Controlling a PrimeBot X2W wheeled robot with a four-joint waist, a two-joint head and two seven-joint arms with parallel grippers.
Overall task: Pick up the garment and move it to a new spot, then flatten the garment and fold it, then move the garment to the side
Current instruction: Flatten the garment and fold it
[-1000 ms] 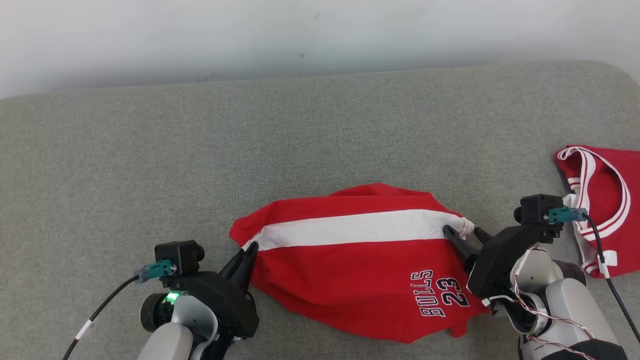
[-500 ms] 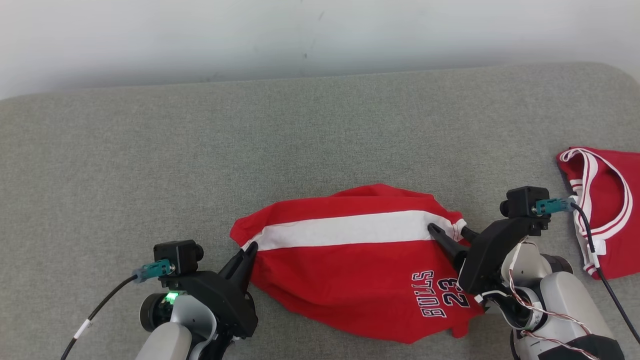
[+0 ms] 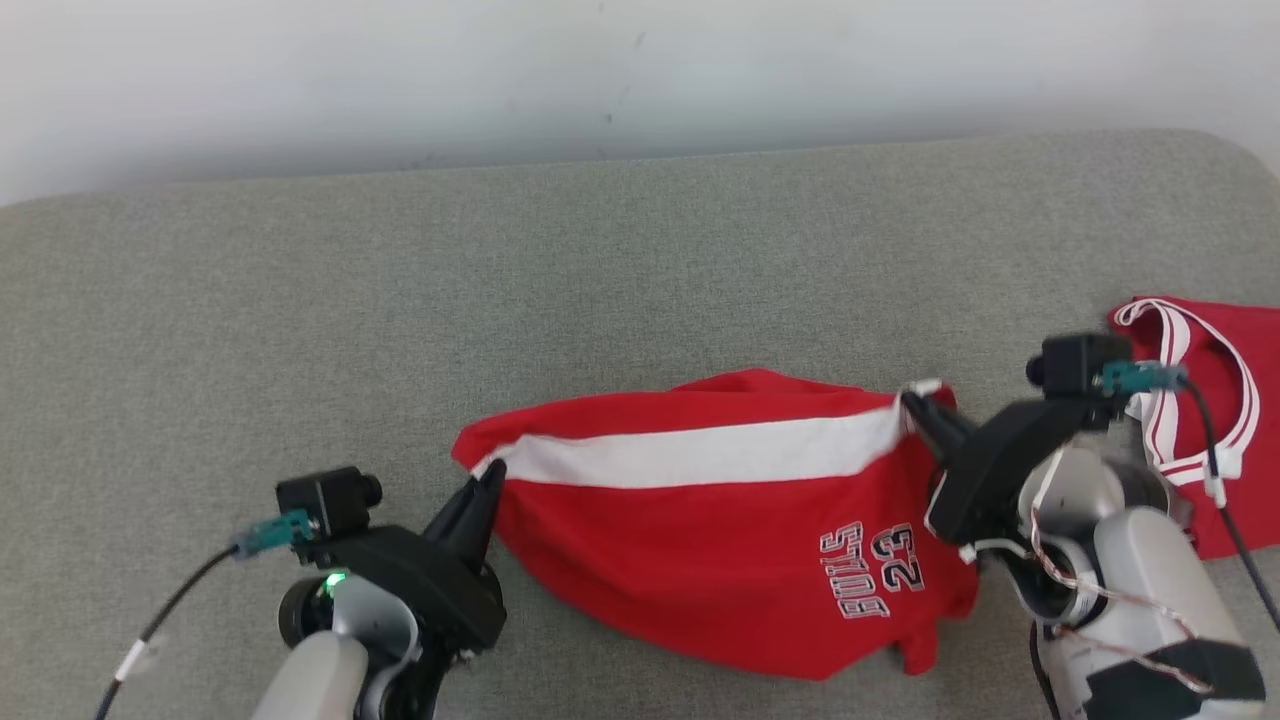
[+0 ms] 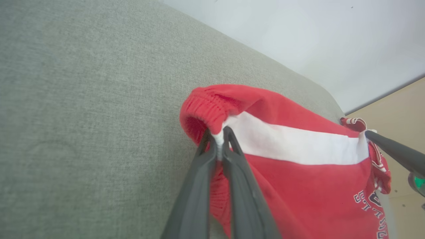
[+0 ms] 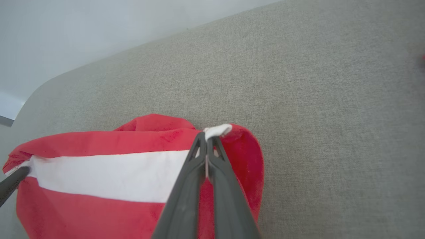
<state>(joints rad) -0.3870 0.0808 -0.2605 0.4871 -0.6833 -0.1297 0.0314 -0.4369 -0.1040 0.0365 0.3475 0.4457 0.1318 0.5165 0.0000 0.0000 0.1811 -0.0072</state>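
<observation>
Red garment (image 3: 720,550) is lying bunched near the middle of the grey padded surface (image 3: 600,280), its white stripe (image 3: 700,455) running left to right. The left gripper (image 3: 490,478) is clamping the stripe's left end and the right gripper (image 3: 912,402) is pinching its right end. Pick-up appears to be only beginning; relocating, flattening, folding and setting aside are all remaining

I count two red fabric pieces: one white-striped garment (image 3: 720,540), one white-trimmed jersey (image 3: 1260,500). Two dark hands: left hand (image 3: 490,478), right hand (image 3: 915,405). One grey fabric desk (image 3: 600,280).
</observation>
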